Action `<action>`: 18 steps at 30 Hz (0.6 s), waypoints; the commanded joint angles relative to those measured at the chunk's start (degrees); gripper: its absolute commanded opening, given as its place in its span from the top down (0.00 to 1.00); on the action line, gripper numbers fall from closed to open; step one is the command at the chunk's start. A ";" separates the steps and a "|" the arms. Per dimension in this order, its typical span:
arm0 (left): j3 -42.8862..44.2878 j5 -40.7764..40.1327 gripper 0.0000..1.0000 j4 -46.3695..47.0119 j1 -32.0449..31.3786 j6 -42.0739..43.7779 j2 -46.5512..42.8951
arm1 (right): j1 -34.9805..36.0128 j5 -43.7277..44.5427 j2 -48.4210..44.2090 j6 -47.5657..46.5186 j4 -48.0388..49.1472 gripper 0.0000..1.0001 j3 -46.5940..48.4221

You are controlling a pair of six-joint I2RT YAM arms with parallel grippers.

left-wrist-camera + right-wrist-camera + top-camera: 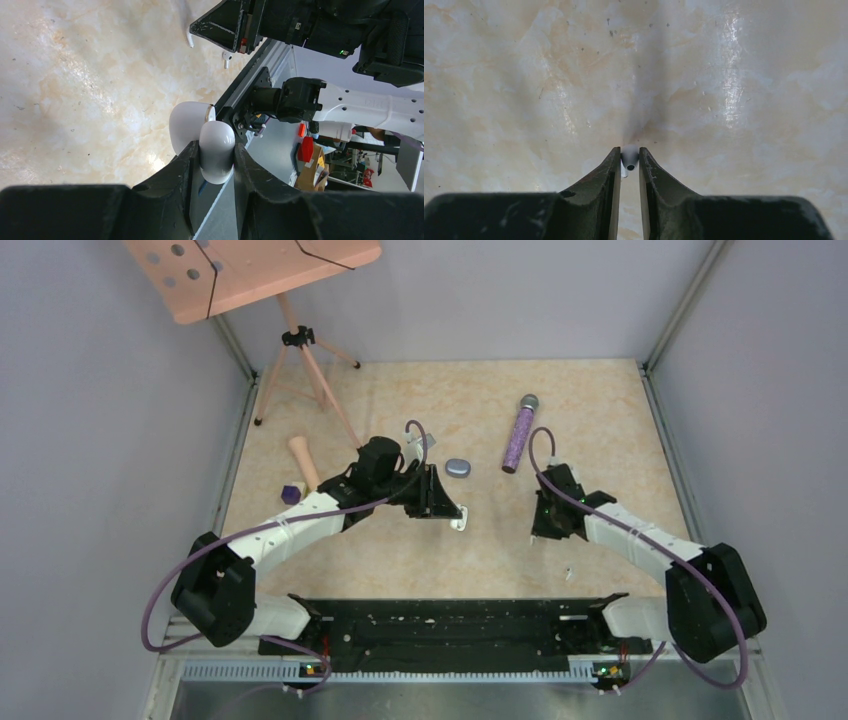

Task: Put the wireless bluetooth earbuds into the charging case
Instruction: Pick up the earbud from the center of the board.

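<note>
The left hand (455, 512) is clenched on the white charging case (187, 125), its fingers (192, 160) pressing one rounded half from both sides. The other half swings out from a small metal hinge, so the case seems to stand open. It is held well above the desk (420, 565), clear of the surface.

To the right of the case and well apart from it, the right hand (629, 152) has its tips around a white earbud (629, 159), not yet closed on it. The bud's dark opening faces the wrist camera and its stem is hidden between the fingers, down at the desk.

A second white earbud (568, 573) lies loose on the desk, right of the case and nearer the arm bases. A closed grey-blue case (457, 468) rests just beyond the white case. A purple glitter microphone (520, 433) lies farther beyond it, to the right.
</note>
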 commanded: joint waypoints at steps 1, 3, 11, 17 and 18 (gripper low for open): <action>2.03 1.27 1.00 0.99 -0.23 0.71 -0.46 | -1.28 0.35 -3.65 -0.43 -0.46 0.80 -0.96; 2.12 1.35 1.00 1.06 -0.22 0.64 -0.33 | -1.73 -0.27 -4.68 -0.37 -0.43 0.76 -1.45; 2.38 1.42 1.00 1.15 -0.46 0.55 -0.09 | -2.96 -0.94 -5.45 -0.66 -0.68 0.78 -2.75; 2.64 1.48 1.00 0.91 -0.64 0.51 0.10 | -3.72 0.32 -5.03 0.28 -1.36 0.85 -2.68; 2.71 1.47 1.00 0.93 -0.65 0.57 0.14 | -3.82 0.42 -5.07 0.43 -1.49 0.85 -2.74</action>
